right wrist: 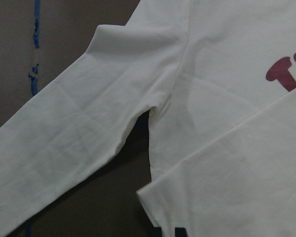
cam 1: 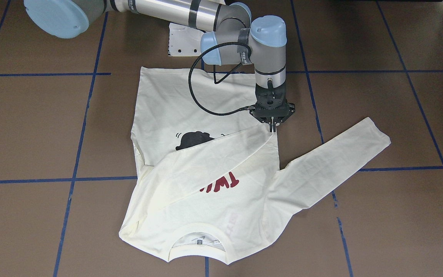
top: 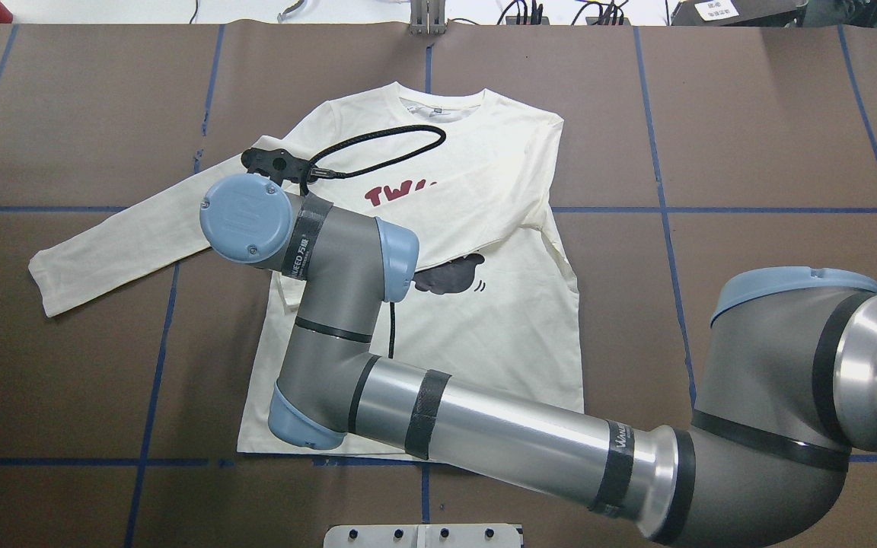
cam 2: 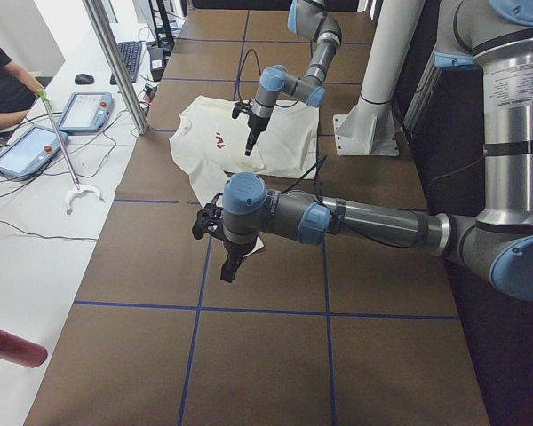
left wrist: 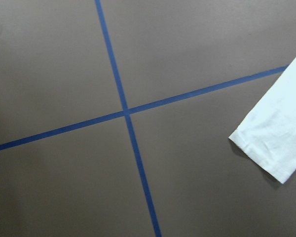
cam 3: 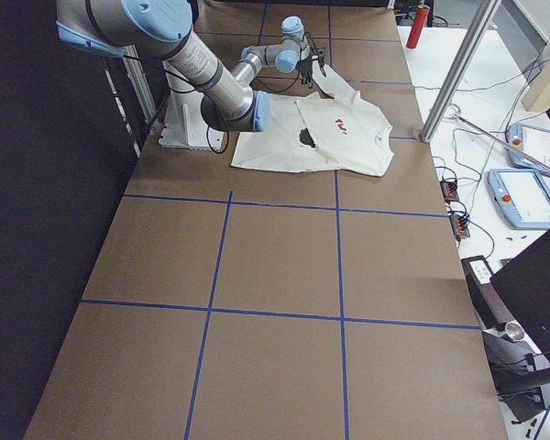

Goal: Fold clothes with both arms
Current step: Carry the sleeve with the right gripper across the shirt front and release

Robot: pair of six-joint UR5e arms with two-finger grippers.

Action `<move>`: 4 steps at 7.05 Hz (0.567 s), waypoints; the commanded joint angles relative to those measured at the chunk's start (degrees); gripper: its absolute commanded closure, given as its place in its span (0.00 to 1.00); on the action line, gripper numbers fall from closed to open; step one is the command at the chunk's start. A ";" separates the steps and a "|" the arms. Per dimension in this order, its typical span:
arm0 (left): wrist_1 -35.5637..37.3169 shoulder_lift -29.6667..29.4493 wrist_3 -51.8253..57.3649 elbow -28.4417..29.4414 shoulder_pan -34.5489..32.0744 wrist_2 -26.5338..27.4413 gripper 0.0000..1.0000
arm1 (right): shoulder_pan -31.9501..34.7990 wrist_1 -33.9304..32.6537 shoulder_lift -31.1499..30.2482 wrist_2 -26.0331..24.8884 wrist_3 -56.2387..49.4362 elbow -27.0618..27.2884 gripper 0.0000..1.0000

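Note:
The cream-white T-shirt (cam 1: 206,169) lies print side up on the brown table, its collar toward the operators' side. One sleeve is folded diagonally over the cat print and the red lettering. My right gripper (cam 1: 272,130) reaches across from the robot's right and points down at a tilt, shut on that sleeve's cuff at the shirt's side edge. In the overhead view, only the right gripper's housing (top: 275,161) shows. The other sleeve (cam 1: 333,165) lies spread out flat; its cuff (left wrist: 276,143) shows in the left wrist view. My left gripper (cam 2: 228,269) hangs over bare table beyond that cuff; I cannot tell if it is open or shut.
Blue tape lines (cam 1: 75,154) grid the table. The white pedestal base (cam 1: 185,40) stands at the robot's edge behind the shirt's hem. Beside the table's left end are a metal post (cam 2: 115,62), control pendants (cam 2: 84,111), a red bottle (cam 2: 13,346) and a person (cam 2: 0,80).

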 commanded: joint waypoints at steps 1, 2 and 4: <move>-11.07 -0.01 -15.60 3.25 8.18 -0.24 0.00 | 1.01 0.25 0.37 0.77 2.09 0.48 0.01; -18.62 -0.54 -28.41 7.98 11.02 -0.06 0.00 | 3.72 -0.79 -0.85 6.26 3.85 4.40 0.01; -25.98 -3.25 -39.65 14.16 19.35 7.27 0.00 | 8.74 -7.54 -16.23 16.66 3.43 25.94 0.00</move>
